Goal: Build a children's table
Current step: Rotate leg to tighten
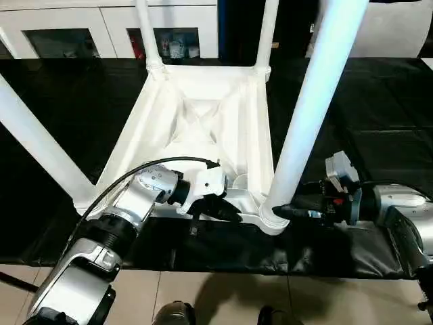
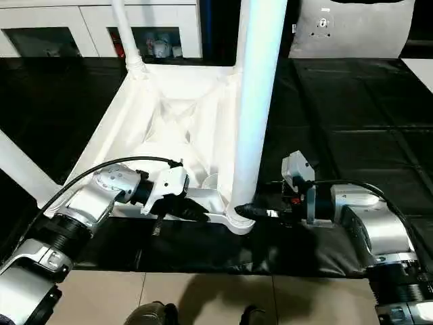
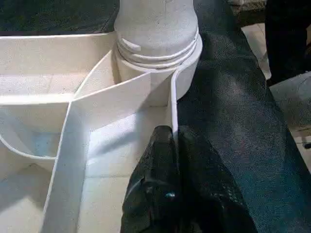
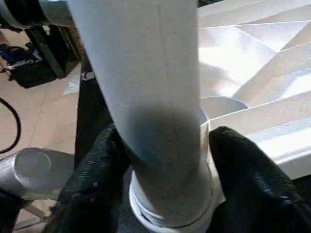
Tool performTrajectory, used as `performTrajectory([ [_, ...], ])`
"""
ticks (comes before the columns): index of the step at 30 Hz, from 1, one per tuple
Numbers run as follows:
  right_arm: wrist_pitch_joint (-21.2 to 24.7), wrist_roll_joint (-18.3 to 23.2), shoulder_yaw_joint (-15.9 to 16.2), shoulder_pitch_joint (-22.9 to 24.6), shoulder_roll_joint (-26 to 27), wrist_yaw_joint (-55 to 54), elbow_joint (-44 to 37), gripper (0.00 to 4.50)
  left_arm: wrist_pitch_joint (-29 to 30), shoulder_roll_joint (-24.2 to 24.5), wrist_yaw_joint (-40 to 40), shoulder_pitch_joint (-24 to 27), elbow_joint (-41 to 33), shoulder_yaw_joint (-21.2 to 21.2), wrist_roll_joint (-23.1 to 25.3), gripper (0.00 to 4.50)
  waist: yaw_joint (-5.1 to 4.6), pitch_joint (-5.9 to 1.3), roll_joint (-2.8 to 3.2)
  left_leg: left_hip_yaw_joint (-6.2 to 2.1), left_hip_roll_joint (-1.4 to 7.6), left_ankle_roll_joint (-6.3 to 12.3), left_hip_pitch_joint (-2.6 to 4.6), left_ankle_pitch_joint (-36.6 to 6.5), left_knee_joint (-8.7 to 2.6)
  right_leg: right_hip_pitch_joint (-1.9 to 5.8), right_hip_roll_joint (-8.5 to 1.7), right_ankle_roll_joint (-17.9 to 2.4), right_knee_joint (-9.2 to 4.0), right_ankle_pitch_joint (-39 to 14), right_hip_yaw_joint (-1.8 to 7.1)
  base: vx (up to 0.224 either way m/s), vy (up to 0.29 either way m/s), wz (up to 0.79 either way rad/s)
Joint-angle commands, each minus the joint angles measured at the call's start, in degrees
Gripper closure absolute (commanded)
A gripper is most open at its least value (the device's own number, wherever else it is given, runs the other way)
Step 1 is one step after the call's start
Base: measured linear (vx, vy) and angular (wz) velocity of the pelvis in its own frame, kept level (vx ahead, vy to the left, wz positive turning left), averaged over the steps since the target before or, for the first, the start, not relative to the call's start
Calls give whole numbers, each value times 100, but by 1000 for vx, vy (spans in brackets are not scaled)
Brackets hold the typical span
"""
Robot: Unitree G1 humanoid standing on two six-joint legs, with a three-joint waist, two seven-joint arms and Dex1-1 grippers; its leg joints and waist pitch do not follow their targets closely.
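Standing between the right claw (image 4: 165, 179) fingers: children's table (image 1: 203, 115) leg (image 4: 146, 97).

The children's table (image 1: 203, 115) lies upside down on the desk (image 1: 365, 122), legs up. The left end effector (image 1: 226, 211) pinches its near rim; the right end effector (image 1: 287, 211) clasps the near right leg (image 1: 311, 101) at its socket.

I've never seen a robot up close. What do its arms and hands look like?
Both forearms are smooth silver segments with ribbed black joint rings. A black cable arches over the left arm. The left gripper and the right gripper each have two black fingers on a white wrist block; the right block has red details.
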Motion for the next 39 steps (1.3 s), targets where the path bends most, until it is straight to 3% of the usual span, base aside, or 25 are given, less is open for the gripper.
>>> performTrajectory([
  [1, 48, 52, 65, -74, 38, 27, 13, 217, -126, -41, -242, 80, -140, -162, -32, 450, -32, -452, -139, -49, 267, 647, 59, -1079, -409, 397, -257, -1133, -393, -2047, 246, 0, 0, 0],
  [6, 76, 77, 92, -13, 64, 47, -48, 251, -135, -37, -225, 105, -153, -164, -24, 450, -30, -465, -144, -44, 270, 647, 63, -1038, -404, 395, -255, -1142, -386, -2019, 247, 0, 0, 0],
  [12, 145, 122, 130, 65, 108, 22, -160, 256, -66, -74, -158, 126, -167, -119, -61, 450, -31, -461, -146, -46, 266, 637, 58, -1038, -405, 398, -255, -1113, -388, -2071, 246, 0, 0, 0],
  [14, 314, 36, 139, 96, 266, -469, -210, 256, 305, -215, 292, 120, -251, -28, -16, 450, -29, -468, -135, -43, 273, 611, 67, -1021, -405, 395, -255, -1121, -380, -2032, 254, 0, 0, 0],
  [17, 496, -317, 100, -24, 605, -1450, -100, 257, 683, -420, 792, 73, -311, 79, 21, 450, -107, -419, -137, -63, 238, 404, 78, -1315, -445, 387, -249, -974, -451, -2615, 224, 0, 0, 0],
  [18, 656, -440, 57, -107, 804, -1933, -44, 257, 817, -537, 1073, 32, -314, 135, 55, 450, -146, -406, -105, -76, 223, 320, 81, -1453, -454, 380, -255, -868, -481, -2897, 214, 0, 0, 0],
  [19, 777, -573, 20, -196, 1009, -2403, 10, 257, 984, -668, 1360, -16, -329, 196, 84, 450, -180, -400, -129, -84, 215, 290, 76, -1499, -466, 393, -248, -794, -513, -3021, 199, 0, 0, 0],
  [21, 943, -697, -101, -349, 1344, -3088, 126, 259, 1210, -887, 1809, -98, -346, 287, 135, 450, -306, -373, -139, -120, 167, 142, 55, -1735, -455, 389, -252, -459, -580, -3628, 139, 0, 0, 0],
  [22, 1029, -763, -174, -437, 1532, -3468, 197, 259, 1353, -1014, 2044, -140, -369, 333, 158, 450, -342, -377, -126, -113, 157, 112, 77, -1762, -443, 364, -247, -430, -605, -3724, 134, 0, 0, 0],
  [25, 1194, -1045, -322, -722, 2127, -4637, 446, 259, 1787, -1504, 3039, -347, -287, 489, 322, 450, -509, -379, -141, -162, 108, 79, -5, -1784, -422, 408, -228, -177, -667, -3889, 28, 0, 0, 0],
  [26, 1234, -1050, -360, -788, 2264, -4836, 513, 259, 1816, -1597, 3307, -410, -197, 506, 398, 450, -532, -404, -92, -172, 123, 124, 26, -1810, -430, 408, -233, -152, -702, -3770, 6, 0, 0, 0],
  [29, 1116, -1048, -473, -906, 2460, -5142, 650, 259, 1847, -1706, 3632, -487, -115, 522, 514, 450, -598, -434, -62, -184, 167, 285, 30, -1864, -458, 431, -230, -381, -701, -3042, -21, 0, 0, 0],
  [31, 955, -1072, -494, -937, 2457, -5157, 690, 203, 1887, -1715, 3649, -489, -165, 550, 523, 450, -575, -446, -72, -166, 184, 367, 42, -1750, -468, 426, -234, -602, -655, -2604, 18, 0, 0, 0],
  [33, 777, -1064, -518, -926, 2441, -5012, 677, 187, 1920, -1676, 3657, -473, -224, 576, 546, 450, -561, -465, -74, -142, 188, 441, 28, -1615, -464, 454, -238, -850, -581, -2167, 56, 0, 0, 0],
  [36, 683, -1006, -560, -852, 2395, -4824, 574, 155, 1893, -1557, 3604, -432, -262, 576, 586, 450, -521, -480, -78, -103, 190, 535, 64, -1483, -444, 430, -238, -1005, -561, -1990, 82, 0, 0, 0],
  [39, 587, -933, -580, -754, 2277, -4656, 485, 137, 1816, -1433, 3556, -404, -257, 564, 586, 450, -453, -496, -72, -92, 202, 618, 36, -1217, -424, 452, -246, -1072, -515, -1832, 95, 0, 0, 0],
])
